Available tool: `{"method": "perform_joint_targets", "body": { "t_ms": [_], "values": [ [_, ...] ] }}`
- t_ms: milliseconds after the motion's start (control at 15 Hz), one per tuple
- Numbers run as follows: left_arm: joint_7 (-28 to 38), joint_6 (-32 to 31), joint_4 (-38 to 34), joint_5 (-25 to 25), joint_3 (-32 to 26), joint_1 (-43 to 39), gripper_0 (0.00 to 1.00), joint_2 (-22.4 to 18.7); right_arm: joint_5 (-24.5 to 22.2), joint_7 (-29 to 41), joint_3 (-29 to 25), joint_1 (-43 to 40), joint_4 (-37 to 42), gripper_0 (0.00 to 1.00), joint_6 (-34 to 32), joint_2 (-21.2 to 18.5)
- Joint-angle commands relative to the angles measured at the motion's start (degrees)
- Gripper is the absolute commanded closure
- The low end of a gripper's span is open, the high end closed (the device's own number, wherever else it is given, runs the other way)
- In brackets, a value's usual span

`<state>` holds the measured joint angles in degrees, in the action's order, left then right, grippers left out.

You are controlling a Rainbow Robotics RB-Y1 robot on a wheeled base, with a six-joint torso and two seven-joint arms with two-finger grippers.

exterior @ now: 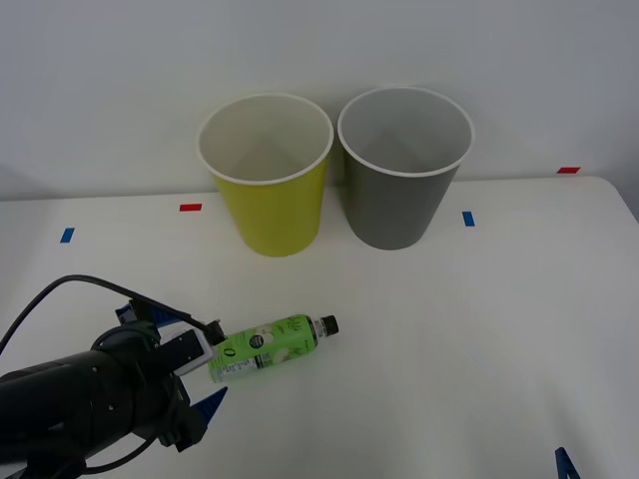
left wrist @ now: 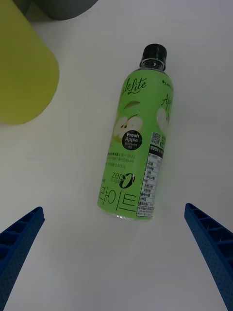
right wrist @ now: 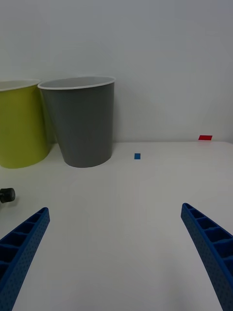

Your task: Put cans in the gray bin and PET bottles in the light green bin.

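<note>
Lying on its side at lower centre-left, the PET bottle (exterior: 272, 345) looks light, smooth and prone to rolling; the left gripper (exterior: 195, 374), fingers apart, should clamp the labelled mid-body.

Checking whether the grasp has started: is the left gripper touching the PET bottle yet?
Apart. In the left wrist view the left gripper is open, its fingers flanking the lying PET bottle with bare table between.
</note>
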<state>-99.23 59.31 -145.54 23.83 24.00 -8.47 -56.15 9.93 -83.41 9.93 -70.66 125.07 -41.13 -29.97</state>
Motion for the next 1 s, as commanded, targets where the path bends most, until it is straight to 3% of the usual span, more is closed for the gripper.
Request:
{"method": "perform_joint_targets", "body": {
  "t_ms": [67,600,1000],
  "values": [
    [-1.8,5.2,0.0,3.8,0.1,3.5,0.0,3.6,0.0,0.0,0.0,0.0,0.0,0.06,0.0,0.0],
    [-4.4,5.7,0.5,3.6,0.2,4.5,0.0,4.3,0.0,0.0,0.0,0.0,0.0,0.06,0.0,0.0],
    [-2.6,5.8,1.1,4.6,0.6,5.3,0.0,4.4,0.0,0.0,0.0,0.0,0.0,0.06,0.0,0.0]
  ]
}}
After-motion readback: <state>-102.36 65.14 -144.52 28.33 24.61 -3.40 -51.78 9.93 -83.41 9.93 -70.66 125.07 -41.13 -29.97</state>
